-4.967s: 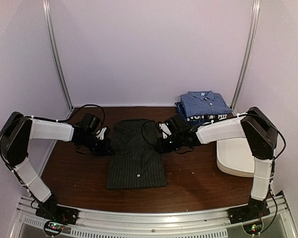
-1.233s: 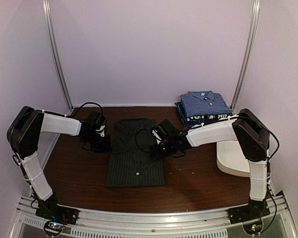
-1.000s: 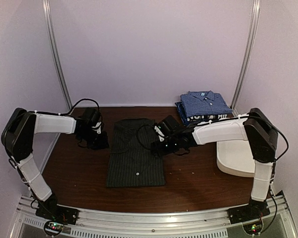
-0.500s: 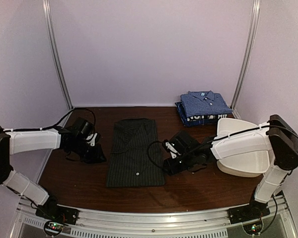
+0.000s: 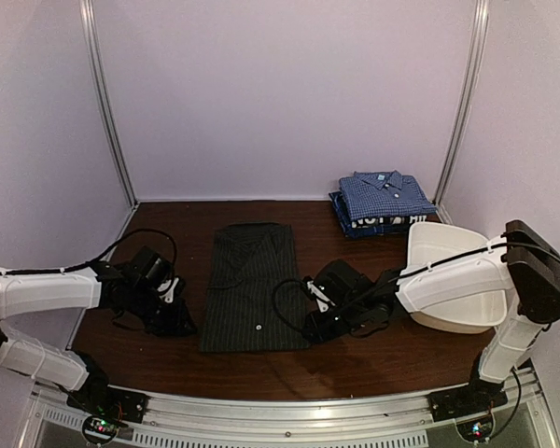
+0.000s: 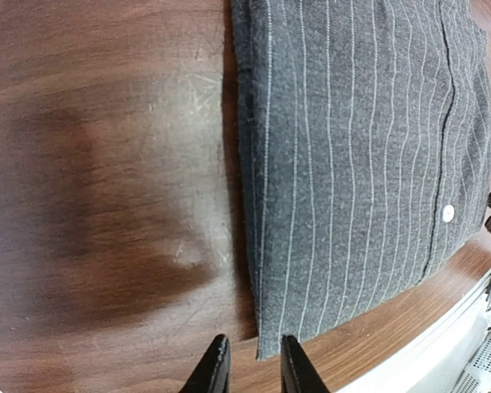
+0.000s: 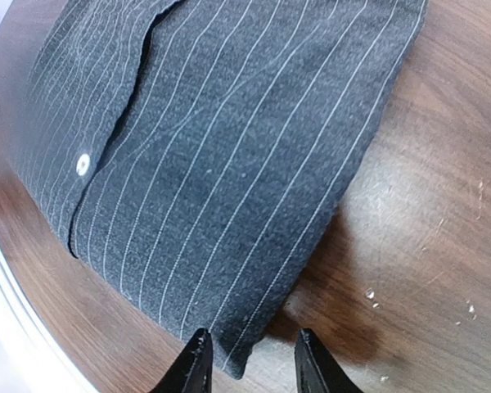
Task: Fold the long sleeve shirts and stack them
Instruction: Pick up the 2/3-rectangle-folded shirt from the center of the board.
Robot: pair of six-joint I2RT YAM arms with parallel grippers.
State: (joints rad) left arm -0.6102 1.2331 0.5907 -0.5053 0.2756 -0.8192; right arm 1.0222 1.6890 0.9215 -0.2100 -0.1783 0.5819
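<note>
The left arm lies low, its white forearm almost level, reaching in from the left towards the charcoal pinstriped shirt (image 5: 255, 289). The left gripper (image 5: 175, 317) points down at the wooden table (image 5: 355, 359) by that shirt's near-left corner. In the left wrist view the left gripper (image 6: 254, 372) has its jaws a little apart, with the shirt (image 6: 352, 164) corner in the gap, not pinched. The shirt lies flat and folded, with a white button (image 6: 448, 213) on its placket.

The right arm's elbow stands high, right of the shirt. Its forearm slopes down across the white tub (image 5: 453, 280) to the right gripper (image 5: 315, 327) at the shirt's near-right corner. Those jaws are parted, the corner between them unclamped. Beyond the shirt's far-right corner, the blue checked shirt (image 5: 385, 194) sits folded on the navy lettered shirt (image 5: 383, 221).
</note>
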